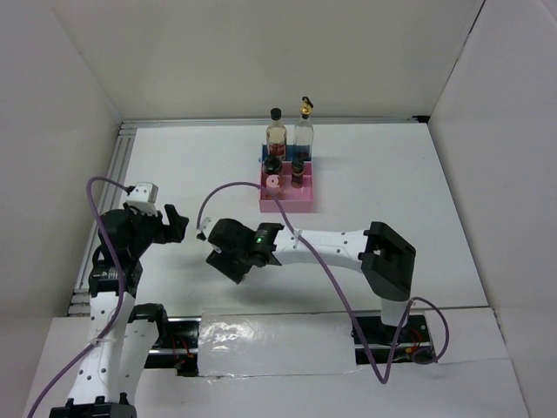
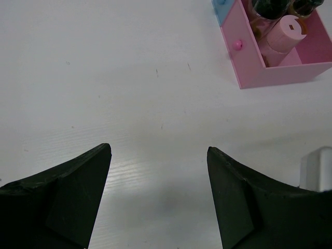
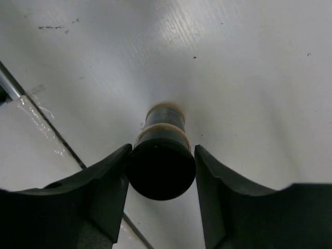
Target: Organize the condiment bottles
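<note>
Currently: right gripper [image 3: 162,154] pinching round black-lidded jar [image 3: 162,171]; left gripper [image 2: 158,148] spread.

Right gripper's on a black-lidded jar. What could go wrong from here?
1. The right gripper pinches the black-lidded jar only by its round lid, so it may slip or tilt when carried.
2. The pink tray already holds three small jars; adding a fourth could knock one over.
3. The right arm's purple cable loops close to the tray's near corner and might snag it.
</note>
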Tool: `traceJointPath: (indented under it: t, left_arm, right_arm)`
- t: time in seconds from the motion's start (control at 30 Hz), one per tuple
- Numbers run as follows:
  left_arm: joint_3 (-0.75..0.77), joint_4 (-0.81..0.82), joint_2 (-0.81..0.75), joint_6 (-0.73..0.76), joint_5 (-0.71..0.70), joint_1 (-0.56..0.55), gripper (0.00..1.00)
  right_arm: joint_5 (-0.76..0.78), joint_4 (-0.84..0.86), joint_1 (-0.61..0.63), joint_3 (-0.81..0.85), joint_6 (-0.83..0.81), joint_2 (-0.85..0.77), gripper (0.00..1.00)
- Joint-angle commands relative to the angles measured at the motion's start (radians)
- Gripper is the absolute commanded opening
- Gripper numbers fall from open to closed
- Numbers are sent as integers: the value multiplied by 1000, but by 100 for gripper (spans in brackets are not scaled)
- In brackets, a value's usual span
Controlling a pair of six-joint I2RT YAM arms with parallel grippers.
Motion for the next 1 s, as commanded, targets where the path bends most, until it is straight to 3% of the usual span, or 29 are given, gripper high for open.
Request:
traceJointPath:
  t: [0.0, 0.07, 0.1, 0.2, 0.37, 0.47, 0.57, 0.73, 0.97]
  left_arm:
    - [7, 15, -18, -12, -5, 4, 87]
    - [4, 17, -21, 3, -6, 6, 87]
    - [1, 18, -24, 8, -6, 4, 87]
    - [-8, 29, -27, 45, -9, 4, 87]
    - [-17, 37, -24, 49, -12, 4, 87]
    - [-19, 40, -21, 49, -6, 4, 87]
    - [-19, 49, -20, 59, -9, 4, 87]
    - [-22, 55, -12, 75, -9, 4, 87]
    - [-22, 64, 0, 72, 0, 4, 87]
  right_arm:
    - [28, 78, -2, 4, 21, 6, 55]
    - [33, 83, 1, 1, 27, -5, 40]
    - [37, 84, 4, 3, 30, -23, 27]
    - [62, 81, 3, 4, 42, -87, 9]
    - [186, 0, -81, 101, 140, -181, 7]
    - [261, -99, -222, 167, 238, -227, 0]
    - [342, -207, -333, 202, 269, -255, 0]
    - [275, -216, -537, 178, 255, -253, 0]
    - [252, -152, -600, 188, 209, -141, 0]
